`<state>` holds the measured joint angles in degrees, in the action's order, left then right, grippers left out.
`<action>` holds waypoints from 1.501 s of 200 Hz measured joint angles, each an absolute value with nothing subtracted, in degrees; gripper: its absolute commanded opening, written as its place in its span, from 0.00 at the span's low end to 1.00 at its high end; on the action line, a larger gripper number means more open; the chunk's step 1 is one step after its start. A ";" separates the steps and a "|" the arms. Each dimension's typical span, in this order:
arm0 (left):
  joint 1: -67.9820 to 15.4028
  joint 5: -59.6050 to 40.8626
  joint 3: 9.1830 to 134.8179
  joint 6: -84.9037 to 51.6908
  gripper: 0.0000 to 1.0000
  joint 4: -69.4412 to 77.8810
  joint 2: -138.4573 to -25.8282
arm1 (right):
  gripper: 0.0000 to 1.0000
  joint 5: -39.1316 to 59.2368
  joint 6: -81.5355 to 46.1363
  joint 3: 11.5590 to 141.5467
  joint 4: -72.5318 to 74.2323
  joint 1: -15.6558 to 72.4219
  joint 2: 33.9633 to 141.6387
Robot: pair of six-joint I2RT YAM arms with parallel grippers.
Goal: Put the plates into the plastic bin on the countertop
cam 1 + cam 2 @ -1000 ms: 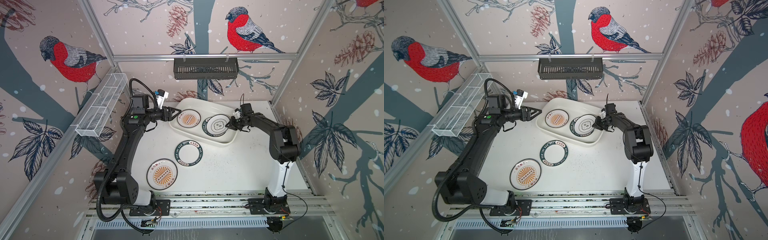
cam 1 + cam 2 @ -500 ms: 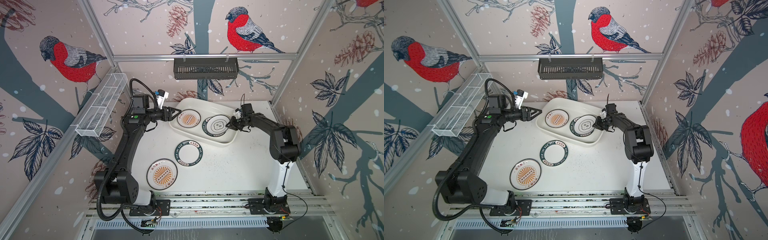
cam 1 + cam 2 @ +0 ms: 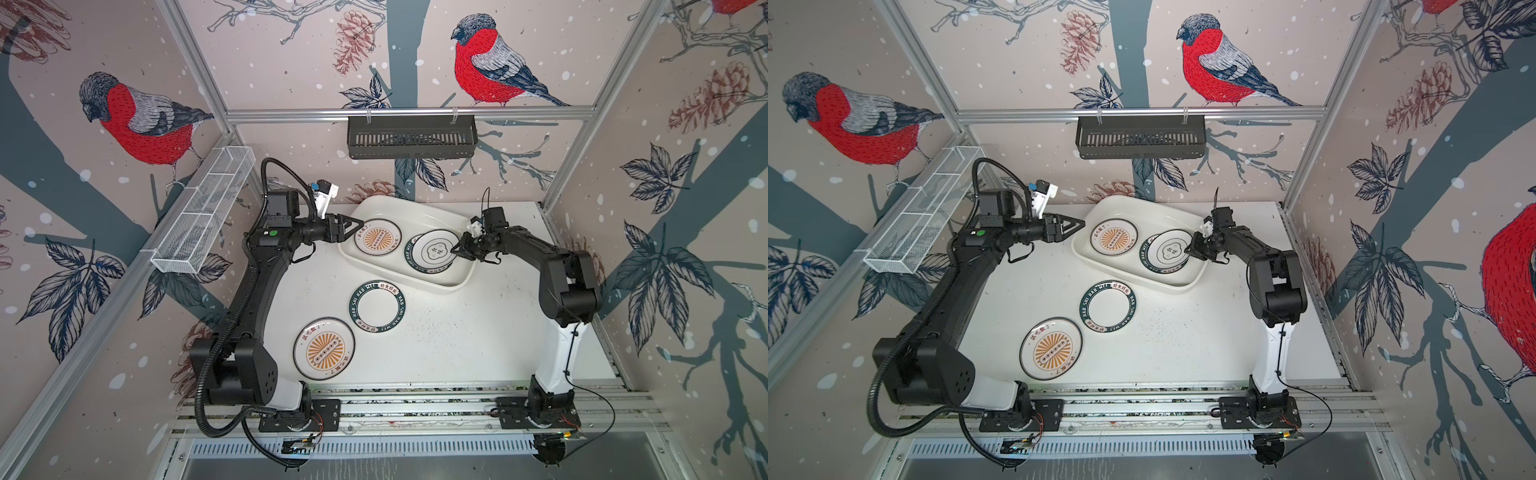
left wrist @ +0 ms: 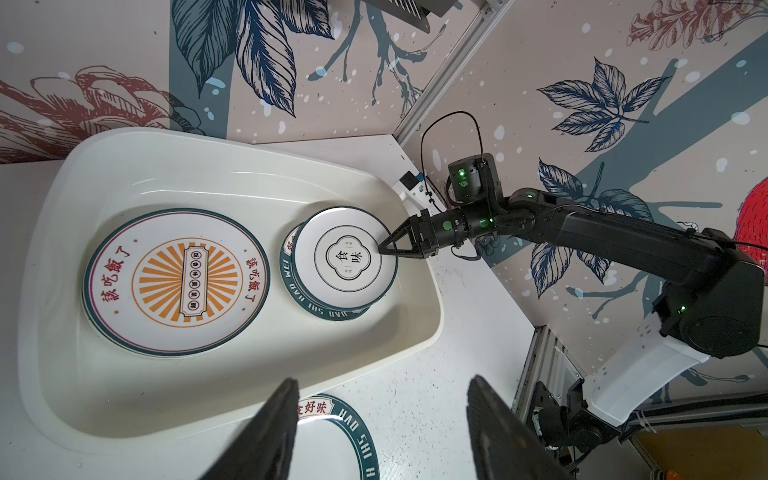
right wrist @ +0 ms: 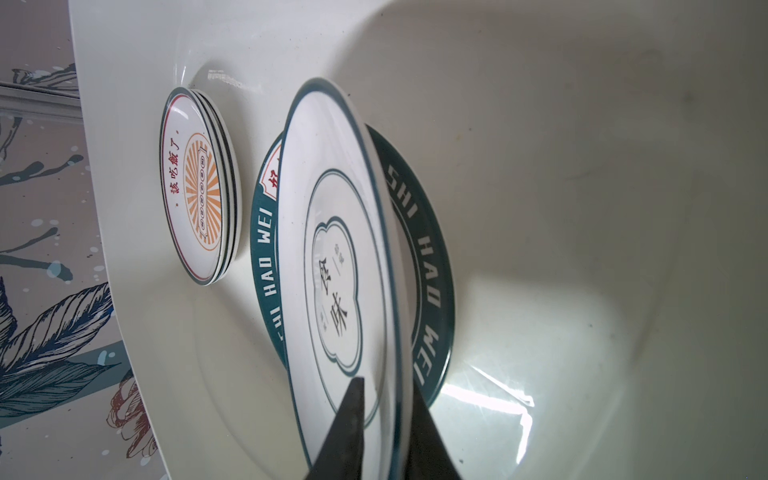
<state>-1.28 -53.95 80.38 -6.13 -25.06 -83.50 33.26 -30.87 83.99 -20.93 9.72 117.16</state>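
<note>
—White plastic bin [image 3: 399,204] is carrying most of the plates, is it?
—Yes. A sunburst stack [image 3: 377,240] is lying flat in the bin's end nearer the left arm [image 3: 266,270], and a green-lettered plate [image 5: 432,266] is lying in the other end.
—And the quatrefoil plate [image 3: 435,250]?
—It is resting on that lettered plate and tilting: its edge toward the right arm [image 3: 536,249] is standing clear of the plate below. The right jaws are hanging over the bin's wall and pinching that raised rim, one of the fingers [image 5: 351,415] lying on the plate's face, its partner underneath.
—What are the left jaws doing?
—They are hovering at the bin's opposite end, high above its rim, gaping wide and gripping nothing.
—Is anything lying outside the bin?
—Two plates are lying flat on the surface [image 3: 457,332], off the bin's long wall facing the arm bases. A loose lettered plate [image 3: 377,306] is sitting just beside that wall. A loose sunburst plate [image 3: 324,349] is sitting farther from the bin, near the lettered one but apart.
</note>
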 measured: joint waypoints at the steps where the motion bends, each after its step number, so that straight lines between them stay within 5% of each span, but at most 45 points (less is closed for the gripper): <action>1: -1.28 -53.95 80.38 -6.13 0.64 -25.06 -83.50 | 0.20 33.26 -30.87 83.99 -20.93 9.72 117.16; 300: -1.28 -55.31 80.42 -6.17 0.65 -24.75 -83.92 | 0.27 29.58 -28.71 91.24 -29.67 10.63 120.51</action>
<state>-1.28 -55.31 80.42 -6.17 -24.75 -83.92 29.58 -28.71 91.24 -29.67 10.63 120.51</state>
